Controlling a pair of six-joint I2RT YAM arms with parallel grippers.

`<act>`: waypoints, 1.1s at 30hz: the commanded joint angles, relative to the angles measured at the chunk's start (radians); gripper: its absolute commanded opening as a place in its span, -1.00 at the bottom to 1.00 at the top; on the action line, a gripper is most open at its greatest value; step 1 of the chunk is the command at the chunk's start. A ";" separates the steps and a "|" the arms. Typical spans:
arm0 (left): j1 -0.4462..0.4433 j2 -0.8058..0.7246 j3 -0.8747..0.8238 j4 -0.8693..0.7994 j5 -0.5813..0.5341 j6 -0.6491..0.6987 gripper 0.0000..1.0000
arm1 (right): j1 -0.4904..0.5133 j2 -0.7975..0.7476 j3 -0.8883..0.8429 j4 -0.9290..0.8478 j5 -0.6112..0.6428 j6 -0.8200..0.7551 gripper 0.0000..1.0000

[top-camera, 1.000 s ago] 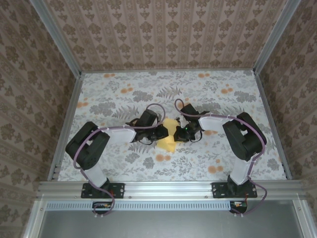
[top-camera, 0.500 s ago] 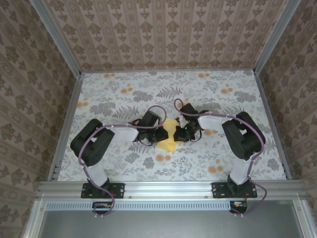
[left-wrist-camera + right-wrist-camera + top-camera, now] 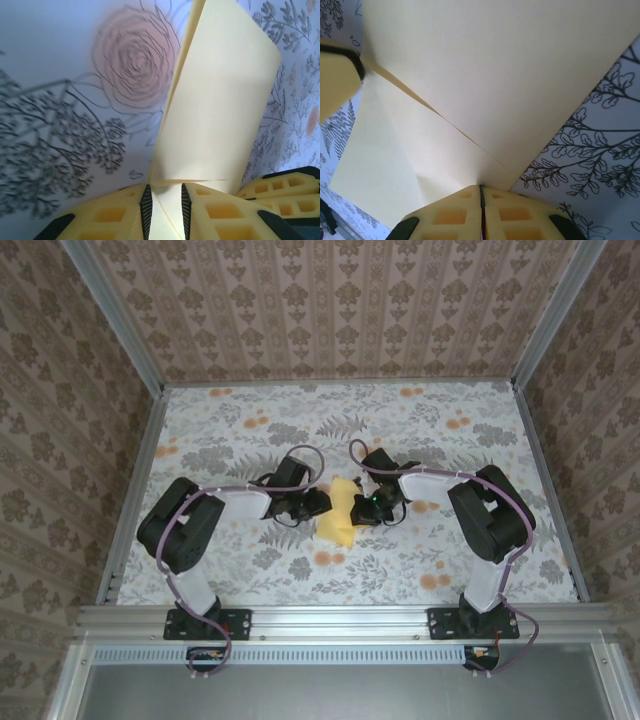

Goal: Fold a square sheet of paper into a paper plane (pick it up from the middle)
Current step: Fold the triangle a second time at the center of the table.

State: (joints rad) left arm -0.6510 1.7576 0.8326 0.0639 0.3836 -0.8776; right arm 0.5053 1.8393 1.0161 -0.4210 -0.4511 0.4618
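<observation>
The pale yellow sheet of paper (image 3: pixel 338 514) lies partly folded at the table's middle, between both grippers. My left gripper (image 3: pixel 316 503) is at its left edge. In the left wrist view its fingers (image 3: pixel 163 189) stand apart, a creased flap of the paper (image 3: pixel 220 110) lying in the gap and rising beyond it. My right gripper (image 3: pixel 364 508) is at the paper's right edge. In the right wrist view its jaws (image 3: pixel 481 188) are pressed together on the paper (image 3: pixel 495 75), which spreads out from the tips with a diagonal crease.
The table has a floral cloth (image 3: pixel 450 540) with orange flower blotches (image 3: pixel 325 558). An aluminium frame (image 3: pixel 135 490) and patterned walls close it in. The right gripper's yellow fingers (image 3: pixel 280 187) show at the lower right of the left wrist view.
My left arm has shifted its elbow slightly and its gripper has drawn slightly left, baring more of the paper. The right gripper has stayed in place.
</observation>
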 commanded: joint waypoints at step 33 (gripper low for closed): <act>-0.004 0.031 0.026 -0.109 -0.083 0.062 -0.63 | -0.005 0.120 -0.040 -0.090 0.237 -0.024 -0.82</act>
State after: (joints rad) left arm -0.7052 1.8046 0.8967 0.0154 0.3771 -0.8227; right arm 0.5068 1.8507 1.0317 -0.4404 -0.4484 0.4477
